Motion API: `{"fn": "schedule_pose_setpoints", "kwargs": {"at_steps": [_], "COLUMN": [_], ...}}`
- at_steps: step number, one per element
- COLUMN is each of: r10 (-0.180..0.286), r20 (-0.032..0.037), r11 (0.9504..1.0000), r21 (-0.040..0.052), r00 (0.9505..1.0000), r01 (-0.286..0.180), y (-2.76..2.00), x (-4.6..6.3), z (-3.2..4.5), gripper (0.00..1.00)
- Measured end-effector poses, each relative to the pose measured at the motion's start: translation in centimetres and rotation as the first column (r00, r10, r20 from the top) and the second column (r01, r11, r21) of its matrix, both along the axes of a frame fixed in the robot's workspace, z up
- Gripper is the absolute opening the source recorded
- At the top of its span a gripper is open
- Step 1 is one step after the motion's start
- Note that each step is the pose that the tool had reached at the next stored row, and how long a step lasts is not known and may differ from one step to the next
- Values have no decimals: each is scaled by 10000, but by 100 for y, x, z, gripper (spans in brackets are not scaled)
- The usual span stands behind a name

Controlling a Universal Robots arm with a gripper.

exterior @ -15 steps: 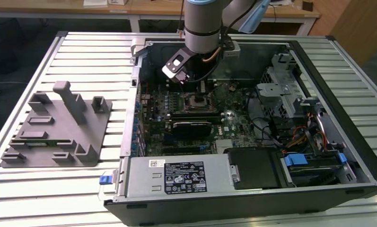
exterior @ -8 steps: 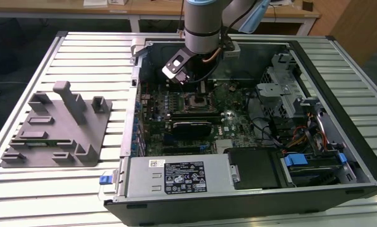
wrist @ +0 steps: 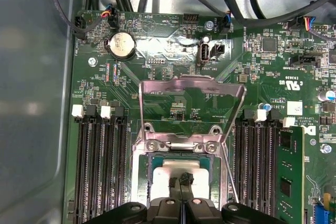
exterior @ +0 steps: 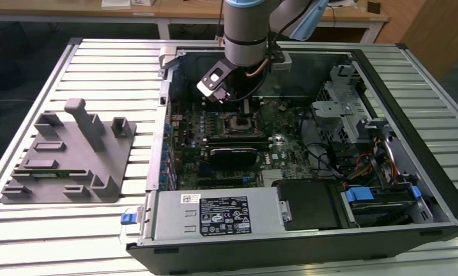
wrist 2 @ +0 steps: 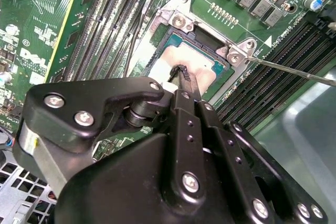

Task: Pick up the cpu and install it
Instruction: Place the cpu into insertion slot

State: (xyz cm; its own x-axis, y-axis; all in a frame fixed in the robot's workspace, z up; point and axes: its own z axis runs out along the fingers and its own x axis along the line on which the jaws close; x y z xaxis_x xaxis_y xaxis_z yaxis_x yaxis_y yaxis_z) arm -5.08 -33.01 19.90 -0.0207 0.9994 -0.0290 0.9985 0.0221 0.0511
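Observation:
The cpu (wrist 2: 202,62) is a flat silvery square with a thin green rim, lying flat inside the open motherboard socket (wrist: 142,166); the first wrist view shows its metal top (wrist: 164,174) too. My gripper (wrist 2: 181,72) hangs right over the cpu's middle, fingers pressed together with nothing between them and tips at or just above the metal top. In the first wrist view the gripper (wrist: 184,178) is shut over the same spot. In the exterior view the gripper (exterior: 230,99) is low inside the computer case, right over the socket (exterior: 240,122).
The socket's metal load plate (wrist: 191,95) stands flipped up and its thin lever (wrist 2: 294,70) sticks out sideways. Memory slots (wrist: 100,161) flank the socket. Cables (exterior: 320,152) and a drive cage (exterior: 351,109) fill the case's right. A grey fixture tray (exterior: 68,155) lies on the table at the exterior view's left.

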Motion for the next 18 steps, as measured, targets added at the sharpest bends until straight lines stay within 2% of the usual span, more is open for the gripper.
{"fn": "schedule_pose_setpoints", "kwargs": {"at_steps": [18], "r10": [0], "r20": [2], "r11": [10000], "r21": [3], "r00": [10000], "r01": [0], "y": [1], "x": [0], "z": [-9], "gripper": [11]}}
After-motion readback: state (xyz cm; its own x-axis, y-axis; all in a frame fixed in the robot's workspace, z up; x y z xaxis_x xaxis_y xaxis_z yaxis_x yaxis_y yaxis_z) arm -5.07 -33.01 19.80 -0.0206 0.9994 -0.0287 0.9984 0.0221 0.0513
